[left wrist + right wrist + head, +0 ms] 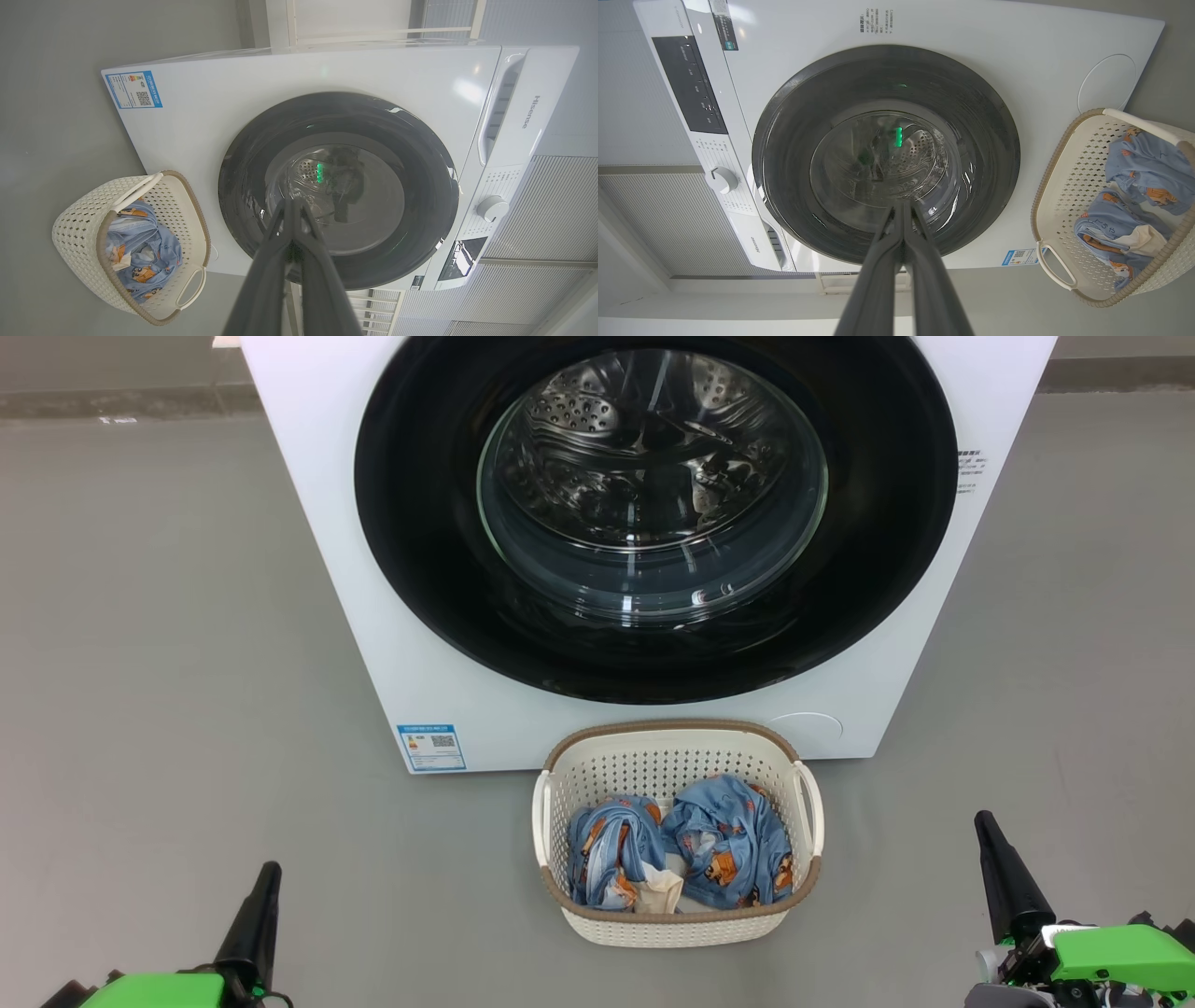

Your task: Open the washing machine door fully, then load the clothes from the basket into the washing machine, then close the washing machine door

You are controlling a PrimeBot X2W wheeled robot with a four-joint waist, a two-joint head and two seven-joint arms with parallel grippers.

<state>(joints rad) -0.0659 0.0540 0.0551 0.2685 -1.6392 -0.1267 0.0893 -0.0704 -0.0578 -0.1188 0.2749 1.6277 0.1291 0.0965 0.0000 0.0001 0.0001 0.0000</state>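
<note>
The washing machine door (653, 513) sits shut, flush in the white front of the washing machine (317, 569), so the first step is not yet begun. Just below it on the floor (140, 663) stands the basket (680, 926), close to the machine's foot, likely parked there to keep the carry into the drum (597, 420) short. The clothes (728, 845) lie bunched inside it. The left end effector (269, 877) and right end effector (985, 829) hang low either side of the basket, well apart from it, fingers pressed together and holding nothing. The wrist views add what the head view crops: the control panel (689, 84) and its dial (721, 179) along the machine's top.
</note>
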